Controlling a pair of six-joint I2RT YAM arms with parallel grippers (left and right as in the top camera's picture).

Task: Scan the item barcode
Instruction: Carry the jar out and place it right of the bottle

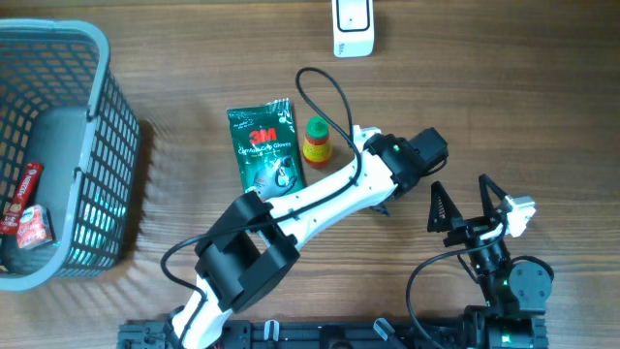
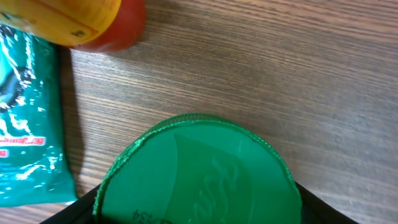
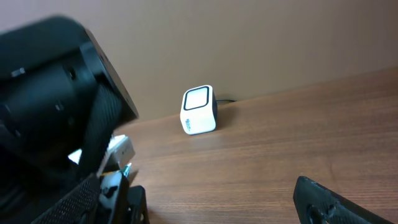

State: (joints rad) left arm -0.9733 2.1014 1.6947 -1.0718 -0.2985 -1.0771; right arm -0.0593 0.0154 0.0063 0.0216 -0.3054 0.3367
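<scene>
In the left wrist view a round green lid [image 2: 199, 168] of a container fills the space between my left gripper's [image 2: 199, 208] black fingers [image 2: 81, 208], which are shut on its sides just above the wooden table. From overhead the left gripper [image 1: 423, 155] sits right of centre and hides the container beneath it. No barcode shows. The white scanner [image 1: 354, 27] stands at the table's far edge and also appears in the right wrist view, scanner [image 3: 199, 109]. My right gripper [image 1: 470, 206] hovers open and holds nothing near the front right; in its own view the gripper [image 3: 217, 208] has bare table between its fingers.
A green 3M packet [image 1: 264, 147] lies flat left of a small yellow-and-red bottle with a green cap [image 1: 316, 142]; both sit just left of the left gripper. A grey mesh basket [image 1: 92, 116] at the far left holds red packets [image 1: 24, 208]. The left arm [image 3: 56, 93] looms beside the right gripper.
</scene>
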